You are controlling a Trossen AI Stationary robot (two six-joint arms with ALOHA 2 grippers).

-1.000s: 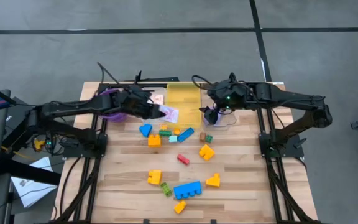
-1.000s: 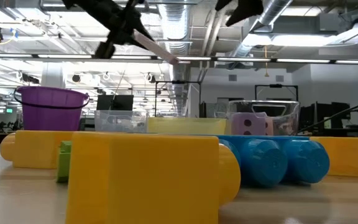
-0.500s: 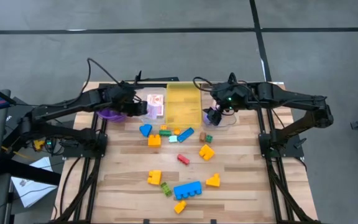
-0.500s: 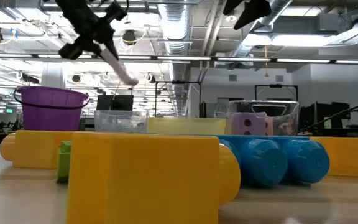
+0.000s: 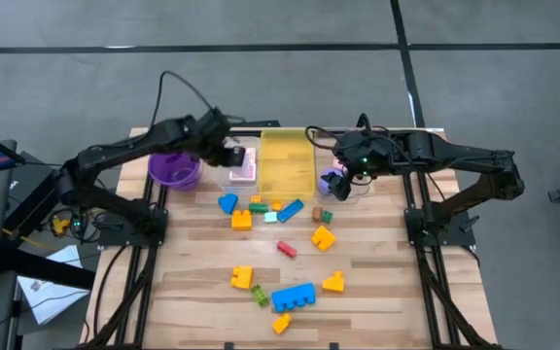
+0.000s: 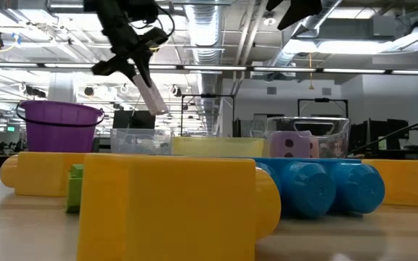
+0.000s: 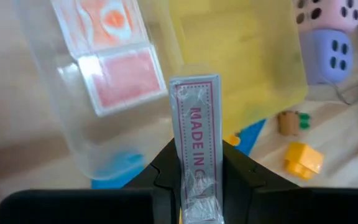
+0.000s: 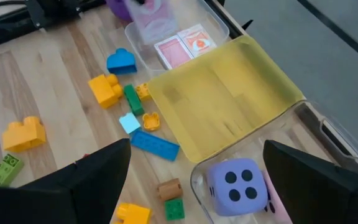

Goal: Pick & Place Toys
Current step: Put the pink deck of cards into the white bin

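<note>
My left gripper [image 5: 233, 156] is shut on a plastic-wrapped pack of playing cards [image 7: 194, 118] and hovers over the clear bin [image 5: 242, 163], where two more card packs [image 7: 114, 56] lie flat. My right gripper [image 8: 207, 186] stands open in the air above the clear bin with the purple die [image 8: 238, 186] and the pink die [image 7: 334, 15]. Small blocks in yellow, orange, blue, green and red [image 5: 280, 248] lie scattered on the wooden table [image 5: 377, 292]. My left gripper pinches the card pack's two broad faces between its fingers [image 7: 160, 174], at one end of the pack [image 7: 194, 177]. The fingers slant downward from above. The pack [image 6: 151, 93] sticks out past the fingertips, pointing steeply down, lifted clear above the clear bin.
A yellow bin [image 5: 288, 160] stands between the two clear bins at the far edge. A purple bowl [image 5: 174, 170] sits to the left of the card bin. A large blue block [image 5: 293, 297] and yellow blocks lie near the front.
My left gripper has carried the card pack from where the yellow bin and the card bin meet, leftward and a little toward the table's far edge, to above the clear card bin. It has tipped downward, so the pack now points steeply down instead of nearly level.
</note>
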